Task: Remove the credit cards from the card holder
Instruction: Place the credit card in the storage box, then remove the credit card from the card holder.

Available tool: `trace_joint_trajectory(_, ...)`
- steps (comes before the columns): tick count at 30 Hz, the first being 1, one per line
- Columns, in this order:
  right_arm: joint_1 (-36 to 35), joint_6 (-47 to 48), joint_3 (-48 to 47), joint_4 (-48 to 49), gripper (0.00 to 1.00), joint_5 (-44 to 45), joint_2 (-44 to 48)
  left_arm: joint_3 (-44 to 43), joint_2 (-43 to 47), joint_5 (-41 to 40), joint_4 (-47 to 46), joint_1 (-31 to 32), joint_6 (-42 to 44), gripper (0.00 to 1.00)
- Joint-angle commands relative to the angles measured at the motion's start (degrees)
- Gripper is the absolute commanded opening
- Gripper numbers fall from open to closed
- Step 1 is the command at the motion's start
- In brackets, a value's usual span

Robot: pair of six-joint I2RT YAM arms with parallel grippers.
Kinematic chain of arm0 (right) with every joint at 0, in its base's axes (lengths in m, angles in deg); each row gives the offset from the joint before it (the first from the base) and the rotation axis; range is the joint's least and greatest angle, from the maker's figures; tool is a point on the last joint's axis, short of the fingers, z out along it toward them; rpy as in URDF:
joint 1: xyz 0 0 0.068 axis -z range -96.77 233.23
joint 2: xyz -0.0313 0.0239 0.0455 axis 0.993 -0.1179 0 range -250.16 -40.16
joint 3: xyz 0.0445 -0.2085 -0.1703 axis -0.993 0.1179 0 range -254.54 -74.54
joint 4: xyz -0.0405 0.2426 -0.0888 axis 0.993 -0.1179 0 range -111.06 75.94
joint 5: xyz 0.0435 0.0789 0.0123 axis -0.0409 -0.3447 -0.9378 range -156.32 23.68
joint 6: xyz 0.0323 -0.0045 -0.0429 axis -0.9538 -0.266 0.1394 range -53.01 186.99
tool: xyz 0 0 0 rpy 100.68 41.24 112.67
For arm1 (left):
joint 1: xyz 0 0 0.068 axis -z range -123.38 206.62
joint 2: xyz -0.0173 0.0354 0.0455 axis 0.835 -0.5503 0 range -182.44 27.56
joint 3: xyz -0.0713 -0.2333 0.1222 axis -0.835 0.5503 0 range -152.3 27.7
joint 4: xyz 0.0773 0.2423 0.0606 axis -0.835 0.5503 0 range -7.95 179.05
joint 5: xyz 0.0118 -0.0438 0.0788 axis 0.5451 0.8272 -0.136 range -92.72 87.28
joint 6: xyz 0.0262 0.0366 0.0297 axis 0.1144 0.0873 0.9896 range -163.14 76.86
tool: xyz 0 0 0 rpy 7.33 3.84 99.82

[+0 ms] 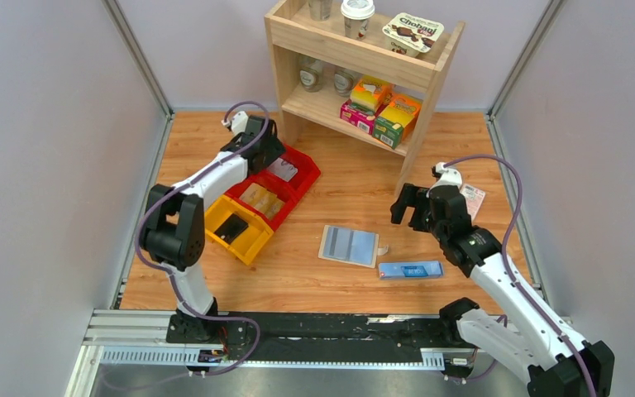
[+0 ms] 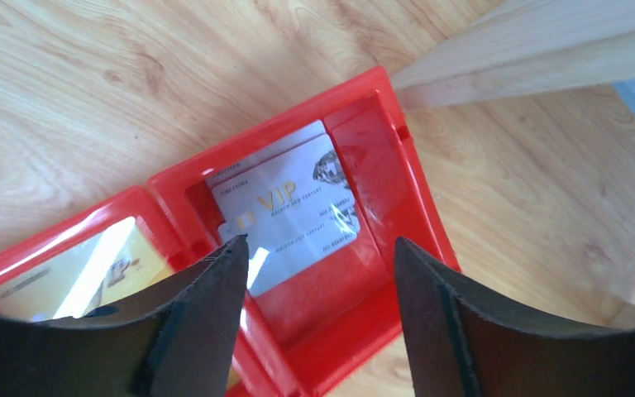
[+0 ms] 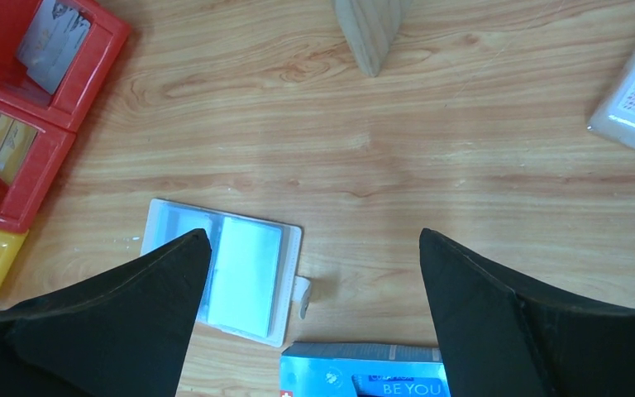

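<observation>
**Operator:** Where is the card holder (image 1: pixel 349 246)?

**Technician:** It lies opened flat on the surface (image 1: pixel 347 178), pale blue lining upward, near the middle. The long blue box (image 1: pixel 411 270) sits just beside it, to the right and nearer the arm bases. Whether the two touch cannot be told. Whether any pocket has a card in it cannot be told either.

**Operator:** What is the state of the right claw (image 1: pixel 409 207)?

**Technician:** Released. The jaws stand wide apart with nothing between them. It hangs above bare wood.

**Operator:** Where is the card holder relative to that claw?

**Technician:** It is offset to the left and nearer the bases, not under the gap. In the right wrist view the left-hand finger (image 3: pixel 132 306) covers one corner of the card holder (image 3: pixel 248 273). The rest shows beside that finger.

**Operator:** What is the state of the left claw (image 1: pixel 271 155)?

**Technician:** Released. The fingers (image 2: pixel 207 289) are parted and hold nothing. It hangs over the far red bin (image 2: pixel 397 190). Silver cards (image 2: pixel 285 207) printed "VIP" lie in that bin, below the gap, and neither finger touches them.

**Operator:** Where is the card holder relative to the left claw?

**Technician:** It is well apart from it, to the right and nearer the bases. It does not appear in the left wrist view.
</observation>
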Motion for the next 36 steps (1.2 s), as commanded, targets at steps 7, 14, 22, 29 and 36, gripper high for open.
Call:
trace_joint_trajectory(7,-0.20,-9.41,0.52,3.59,1.00,-17.20,-0.22,6.21,25.50,9.89,14.87,-0.43,19.17,0.84)
trace_joint_trajectory(14,-14.41,-13.54,-3.67,0.90,1.00,-2.84,-9.60,17.65,40.02,18.95,20.32,-0.35,29.97,0.83)
trace_joint_trajectory(22,-30.07,-17.95,-20.81,-10.71,1.00,11.15,-36.57,25.12,53.55,20.72,26.30,-0.35,37.11,0.82)
trace_joint_trajectory(29,-33.25,-17.15,-30.94,-16.00,0.98,11.79,-49.44,27.77,59.02,21.86,27.27,-0.35,37.99,0.81)
trace_joint_trajectory(36,-32.29,-15.49,-29.27,-13.36,0.87,7.40,-51.81,27.86,58.14,23.88,26.75,-0.35,37.55,0.81)
